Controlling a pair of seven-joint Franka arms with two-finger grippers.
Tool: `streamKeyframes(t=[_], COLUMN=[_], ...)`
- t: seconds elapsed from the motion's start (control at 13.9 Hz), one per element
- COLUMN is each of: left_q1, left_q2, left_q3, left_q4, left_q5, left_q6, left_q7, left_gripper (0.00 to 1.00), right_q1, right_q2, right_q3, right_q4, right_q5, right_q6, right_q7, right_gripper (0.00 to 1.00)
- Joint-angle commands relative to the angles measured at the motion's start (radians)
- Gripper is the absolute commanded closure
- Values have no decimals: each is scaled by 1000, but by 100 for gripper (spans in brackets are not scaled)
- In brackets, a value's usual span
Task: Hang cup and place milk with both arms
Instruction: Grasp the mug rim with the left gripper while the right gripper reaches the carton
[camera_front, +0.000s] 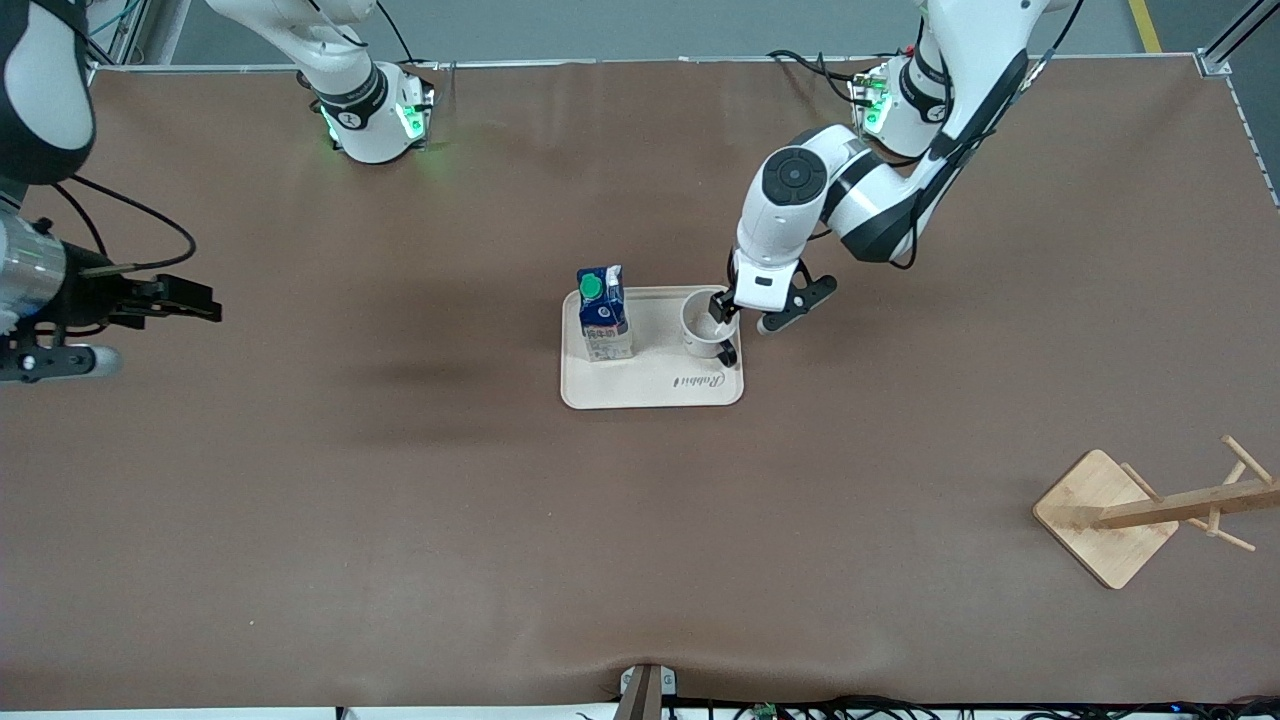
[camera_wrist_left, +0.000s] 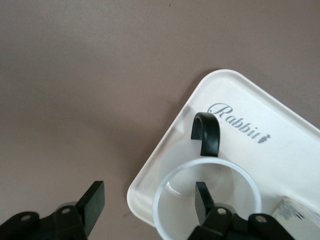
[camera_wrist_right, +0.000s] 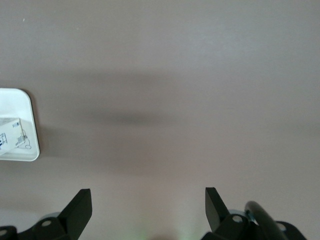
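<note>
The white cup (camera_front: 703, 326) stands upright on the cream tray (camera_front: 655, 385), its black handle (camera_front: 727, 352) turned toward the front camera. The blue milk (camera_front: 603, 314) with a green cap stands on the same tray, beside the cup toward the right arm's end. My left gripper (camera_front: 738, 315) is open and down at the cup. In the left wrist view one of its fingers (camera_wrist_left: 202, 199) sits inside the cup's rim (camera_wrist_left: 165, 186) and the other hangs outside over the table, so the left gripper (camera_wrist_left: 148, 194) straddles the wall. My right gripper (camera_front: 205, 300) (camera_wrist_right: 147, 200) moves open over bare table.
A wooden cup rack (camera_front: 1105, 515) with pegs stands near the left arm's end of the table, nearer the front camera than the tray. The tray's corner (camera_wrist_right: 17, 105) and the milk's lower edge (camera_wrist_right: 10, 136) show in the right wrist view. Brown table surrounds the tray.
</note>
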Motion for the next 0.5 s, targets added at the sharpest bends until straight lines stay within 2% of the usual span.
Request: streamKeyframes(t=[0.0, 0.22, 0.36, 0.43], left_q1=[-10, -33, -39, -38], left_q2=[50, 90, 93, 103], left_q3=[-4, -4, -4, -4], left_q4=[17, 26, 29, 38], left_q5=[96, 149, 172, 173], left_q6=[18, 21, 21, 21], left_q7=[-106, -166, -189, -188], left_gripper=[21, 27, 47, 64], right_q1=[24, 32, 81, 89], right_q2=[-1, -1, -1, -1], right_q3=[-2, 0, 0, 0], right_q4=[-9, -90, -101, -101], right_q5=[11, 15, 37, 51], right_q6=[-7, -33, -28, -25], right_q7=[12, 70, 109, 139], right_gripper=[0, 0, 0, 0])
